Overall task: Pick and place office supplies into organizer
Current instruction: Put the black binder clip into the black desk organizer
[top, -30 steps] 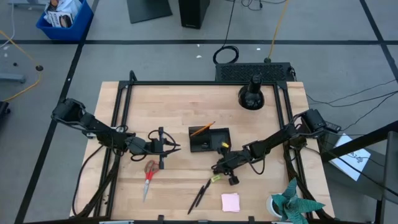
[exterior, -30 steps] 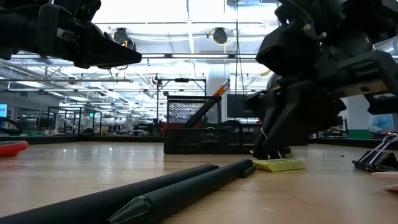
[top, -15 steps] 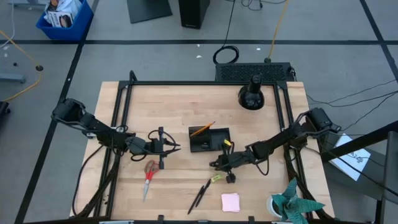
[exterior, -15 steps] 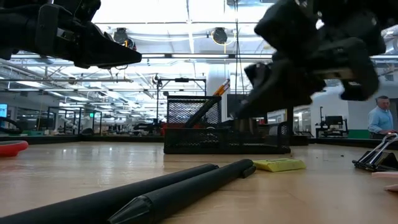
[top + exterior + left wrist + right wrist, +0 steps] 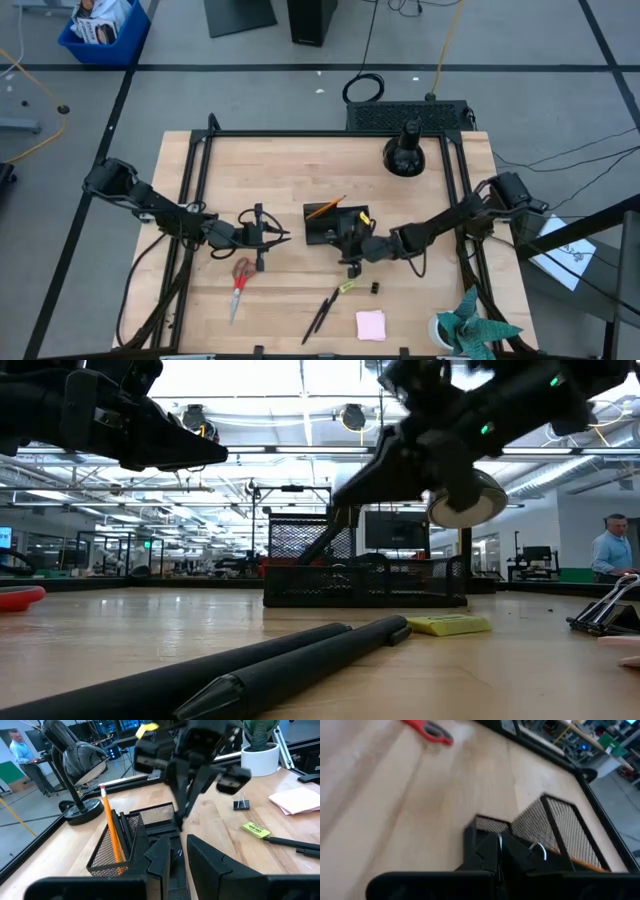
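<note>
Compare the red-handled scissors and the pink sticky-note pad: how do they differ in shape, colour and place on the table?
The red-handled scissors are long and thin, the pink sticky-note pad is flat and square. The scissors have red handles with pale blades; the pad is all pink. The scissors lie on the left arm's side, the pad on the right arm's side by the table's front edge. Both lie flat on the wood, outside the organizer.

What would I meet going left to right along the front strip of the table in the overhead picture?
Red-handled scissors → black pens → small yellow item → pink sticky-note pad → green succulent plant in its white pot.
</note>
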`<state>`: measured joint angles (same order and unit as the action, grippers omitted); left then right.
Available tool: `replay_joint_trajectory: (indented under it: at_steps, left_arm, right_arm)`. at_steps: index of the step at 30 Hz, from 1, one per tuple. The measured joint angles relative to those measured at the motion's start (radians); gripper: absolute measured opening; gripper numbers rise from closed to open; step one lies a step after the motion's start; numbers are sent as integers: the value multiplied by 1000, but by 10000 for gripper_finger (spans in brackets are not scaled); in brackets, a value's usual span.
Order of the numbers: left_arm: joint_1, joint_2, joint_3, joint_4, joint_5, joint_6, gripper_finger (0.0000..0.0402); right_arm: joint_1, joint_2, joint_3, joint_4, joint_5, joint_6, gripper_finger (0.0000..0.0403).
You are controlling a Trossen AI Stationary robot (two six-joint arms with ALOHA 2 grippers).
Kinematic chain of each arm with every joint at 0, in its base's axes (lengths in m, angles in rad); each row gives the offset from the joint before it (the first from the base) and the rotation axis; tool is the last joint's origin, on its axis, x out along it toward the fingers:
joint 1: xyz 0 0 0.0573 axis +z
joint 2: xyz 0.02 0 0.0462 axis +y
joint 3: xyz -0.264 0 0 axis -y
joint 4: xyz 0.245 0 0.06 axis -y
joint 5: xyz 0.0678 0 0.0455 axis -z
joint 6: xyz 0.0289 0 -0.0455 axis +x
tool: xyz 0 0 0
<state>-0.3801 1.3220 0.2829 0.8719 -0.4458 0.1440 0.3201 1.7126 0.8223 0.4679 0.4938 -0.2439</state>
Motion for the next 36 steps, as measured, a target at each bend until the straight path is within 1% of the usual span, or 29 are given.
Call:
replay_joint_trajectory:
  at_steps: [1,4,5,12,16,26,30,36]
  left_arm:
    - [0,0,0,0,0,0,72]
    - [0,0,0,-4,0,0,72]
    - [0,0,0,-3,0,0,72]
    - [0,0,0,-7,0,4,72]
    - [0,0,0,-7,-1,4,72]
    - [0,0,0,-7,-1,5,72]
    - [0,0,0,-7,-1,7,72]
    - [0,0,0,-7,-2,11,72]
  right_arm:
    - [-8,7,0,3,-6,-2,1]
    - [-32,32,1,40,-72,-6,1]
    - [-38,41,1,45,-76,-5,1]
    - [-65,90,0,63,-71,-12,0]
    - [-73,118,0,88,-49,-17,0]
    - [-90,121,1,106,-53,-19,0]
    - [-98,121,1,121,-101,-14,0]
    - [-105,121,1,134,-134,-2,0]
